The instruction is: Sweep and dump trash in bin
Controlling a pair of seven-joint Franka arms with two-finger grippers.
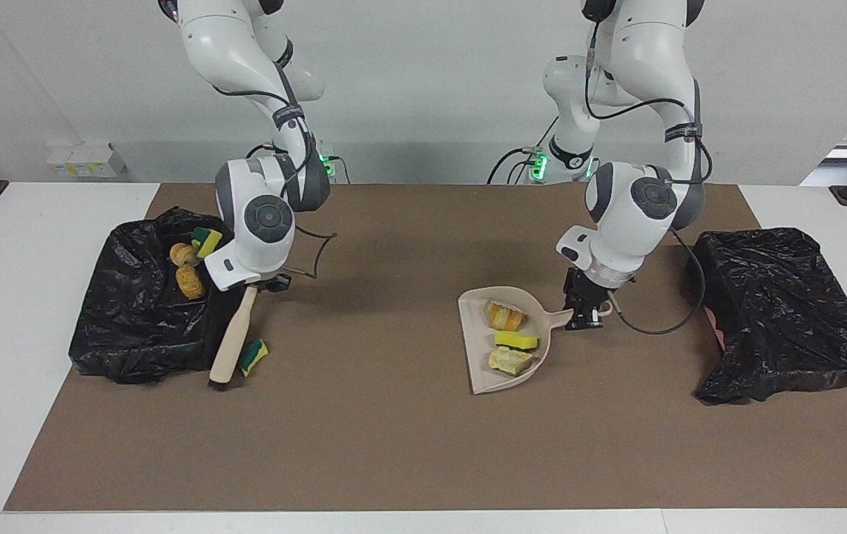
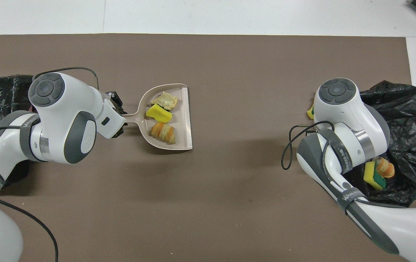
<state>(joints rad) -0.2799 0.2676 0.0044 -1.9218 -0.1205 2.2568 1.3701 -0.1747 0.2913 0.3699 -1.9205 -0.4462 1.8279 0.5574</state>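
Note:
My left gripper (image 1: pixel 584 314) is shut on the handle of the beige dustpan (image 1: pixel 477 350), which lies level at the middle of the brown mat. It also shows in the overhead view (image 2: pixel 185 120) with the left gripper (image 2: pixel 120 118). Three scraps lie in the pan: a tan croissant-like lump (image 1: pixel 503 317), a yellow sponge piece (image 1: pixel 516 340) and a beige lump (image 1: pixel 510 360). My right gripper (image 1: pixel 263 282) is shut on the beige-handled brush (image 1: pixel 234 337), whose bristles touch the mat. A green-backed sponge piece (image 1: pixel 253 356) lies on the mat beside the brush.
A bin lined with a black bag (image 1: pixel 127 326) stands at the right arm's end of the table. It holds a green-backed sponge (image 1: pixel 207 241) and two tan lumps (image 1: pixel 188 268). Another black bag (image 1: pixel 779 311) lies at the left arm's end.

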